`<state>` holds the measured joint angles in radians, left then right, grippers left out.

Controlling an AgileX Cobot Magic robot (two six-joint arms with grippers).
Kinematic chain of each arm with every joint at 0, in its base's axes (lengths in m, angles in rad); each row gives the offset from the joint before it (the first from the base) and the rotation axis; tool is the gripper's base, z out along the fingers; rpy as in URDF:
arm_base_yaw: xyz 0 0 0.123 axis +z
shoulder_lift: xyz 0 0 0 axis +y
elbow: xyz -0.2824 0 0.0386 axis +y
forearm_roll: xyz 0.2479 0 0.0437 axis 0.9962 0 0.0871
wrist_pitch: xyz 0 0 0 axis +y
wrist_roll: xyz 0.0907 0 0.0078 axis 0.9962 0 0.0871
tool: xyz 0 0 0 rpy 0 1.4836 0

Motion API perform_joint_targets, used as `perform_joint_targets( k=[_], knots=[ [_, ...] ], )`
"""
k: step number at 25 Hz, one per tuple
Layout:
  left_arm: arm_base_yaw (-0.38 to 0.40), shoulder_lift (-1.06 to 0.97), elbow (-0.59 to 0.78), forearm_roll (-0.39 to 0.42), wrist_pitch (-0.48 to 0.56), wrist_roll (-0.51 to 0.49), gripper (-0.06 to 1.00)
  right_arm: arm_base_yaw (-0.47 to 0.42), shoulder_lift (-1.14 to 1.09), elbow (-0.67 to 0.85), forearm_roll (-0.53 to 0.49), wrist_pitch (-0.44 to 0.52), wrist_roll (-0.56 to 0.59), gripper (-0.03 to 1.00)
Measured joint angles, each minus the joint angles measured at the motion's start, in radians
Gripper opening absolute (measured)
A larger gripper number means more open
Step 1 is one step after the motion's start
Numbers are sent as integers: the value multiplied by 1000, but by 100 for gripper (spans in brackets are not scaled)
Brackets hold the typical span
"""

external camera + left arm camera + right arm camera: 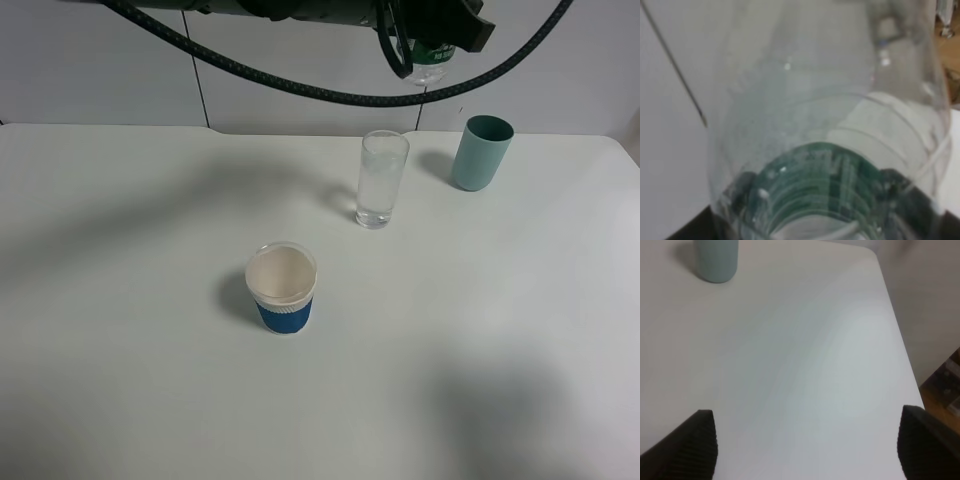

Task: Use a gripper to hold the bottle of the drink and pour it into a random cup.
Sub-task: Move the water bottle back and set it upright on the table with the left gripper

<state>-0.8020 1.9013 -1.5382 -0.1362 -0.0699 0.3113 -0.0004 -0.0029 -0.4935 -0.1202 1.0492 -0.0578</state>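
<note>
My left gripper (440, 30) is high at the back of the exterior view, shut on the bottle of the drink (432, 62), clear with a green label. The bottle hangs in the air above and behind the cup (382, 178). The cup is a tall clear glass standing upright on the white table (120, 300). In the left wrist view the bottle (825, 150) fills the frame, its green label close to the camera. My right gripper (807, 450) is open and empty above bare table, with its dark fingers (690, 445) spread wide. It is out of the exterior view.
A teal tumbler (482, 152) stands to the right of the glass and also shows in the right wrist view (716, 259). A white paper cup with a blue sleeve (282, 288) stands nearer the front. A black cable (300, 85) loops across the top. The table's right edge (897, 330) is near the right gripper.
</note>
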Motion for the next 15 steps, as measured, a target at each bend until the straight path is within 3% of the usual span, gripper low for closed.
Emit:
perform_joint_targets(
  k=[3, 7, 15],
  knots=[
    [32, 0, 0, 143, 27, -165, 50, 0, 0, 0, 0, 0, 0, 74],
    [86, -13, 51, 250, 10, -246, 50, 0, 0, 0, 0, 0, 0, 74],
    [192, -57, 254, 293, -95, -255, 50, 0, 0, 0, 0, 0, 0, 74]
  ],
)
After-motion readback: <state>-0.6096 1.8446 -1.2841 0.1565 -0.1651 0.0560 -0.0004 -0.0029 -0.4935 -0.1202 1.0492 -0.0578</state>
